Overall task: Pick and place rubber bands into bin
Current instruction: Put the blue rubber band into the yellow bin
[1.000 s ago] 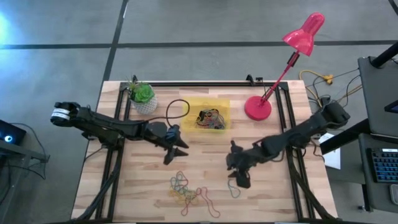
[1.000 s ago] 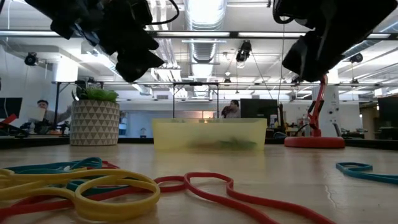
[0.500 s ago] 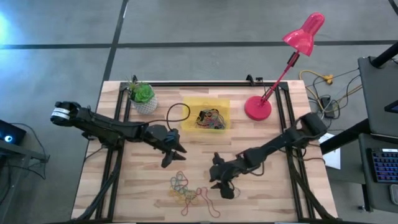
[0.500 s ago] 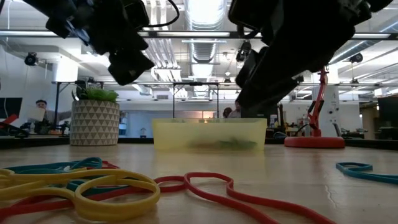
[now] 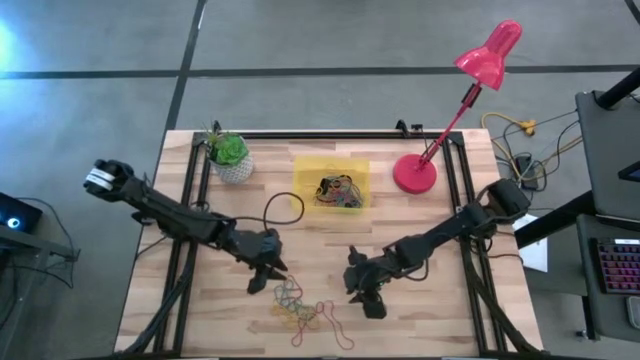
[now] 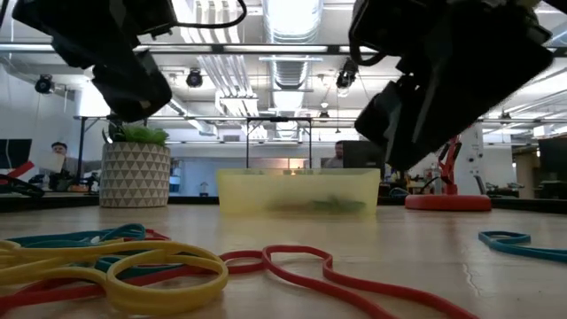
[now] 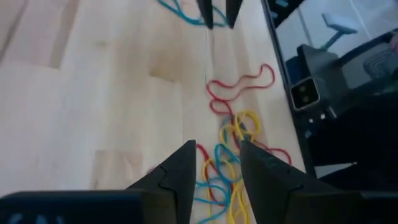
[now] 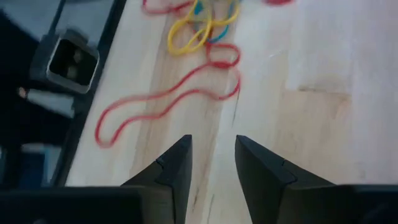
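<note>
Wooden table [image 5: 200, 300]: both slightly parted grippers [image 7: 214, 155] [image 8: 211, 155] hang empty, partly hiding rubber bands [image 5: 300, 305].

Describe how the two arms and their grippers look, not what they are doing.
Both arms are dark, jointed and slim. The left arm has a white band near its base. Each gripper, left gripper and right gripper, ends in two black tapered wedge fingers.

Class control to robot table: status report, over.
Left pincer open, empty, above loose coloured rubber bands. Right pincer open beside them. Translucent yellow plastic bin already holds some. Path unobstructed.
</note>
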`<state>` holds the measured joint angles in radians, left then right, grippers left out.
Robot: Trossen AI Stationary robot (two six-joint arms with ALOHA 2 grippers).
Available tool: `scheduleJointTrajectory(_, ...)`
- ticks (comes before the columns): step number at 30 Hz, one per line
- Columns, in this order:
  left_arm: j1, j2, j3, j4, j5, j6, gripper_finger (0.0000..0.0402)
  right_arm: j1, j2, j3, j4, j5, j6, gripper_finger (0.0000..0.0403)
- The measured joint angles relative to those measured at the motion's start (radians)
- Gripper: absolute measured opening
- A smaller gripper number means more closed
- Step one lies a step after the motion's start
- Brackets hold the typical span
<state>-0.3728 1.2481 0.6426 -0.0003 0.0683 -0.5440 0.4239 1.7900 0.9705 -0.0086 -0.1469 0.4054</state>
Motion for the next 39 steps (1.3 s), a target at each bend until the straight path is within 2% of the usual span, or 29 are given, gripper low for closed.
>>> scheduleJointTrajectory(3, -0.038, 0.012, 0.0, -0.009, 0.002, 0.012, 0.01, -0.001, -0.024, -0.012, -0.01, 0.026, 0.077, 0.0106)
scheduleJointTrajectory(6, -0.079, 0.036, 0.0, -0.047, 0.01, 0.074, 0.0098, 0.004, -0.05, -0.026, -0.004, 0.099, 0.154, 0.0102)
scheduleJointTrajectory(10, -0.117, 0.078, 0.002, -0.064, 0.011, 0.193, 0.0097, 0.012, -0.072, -0.037, -0.013, 0.193, 0.244, 0.0096)
scheduleJointTrajectory(16, -0.139, 0.158, 0.041, -0.088, 0.018, 0.427, 0.0097, 0.025, -0.122, -0.038, -0.019, 0.274, 0.367, 0.0088)
scheduleJointTrajectory(23, -0.138, 0.258, 0.131, -0.158, -0.011, 0.66, 0.0097, 0.074, -0.232, -0.038, -0.079, 0.368, 0.397, 0.009)
scheduleJointTrajectory(30, -0.131, 0.354, 0.192, -0.198, -0.049, 0.771, 0.0097, 0.163, -0.354, -0.04, -0.154, 0.584, 0.438, 0.0087)
scheduleJointTrajectory(39, -0.131, 0.377, 0.242, -0.203, -0.057, 0.889, 0.0097, 0.269, -0.453, -0.042, -0.181, 0.81, 0.462, 0.0087)
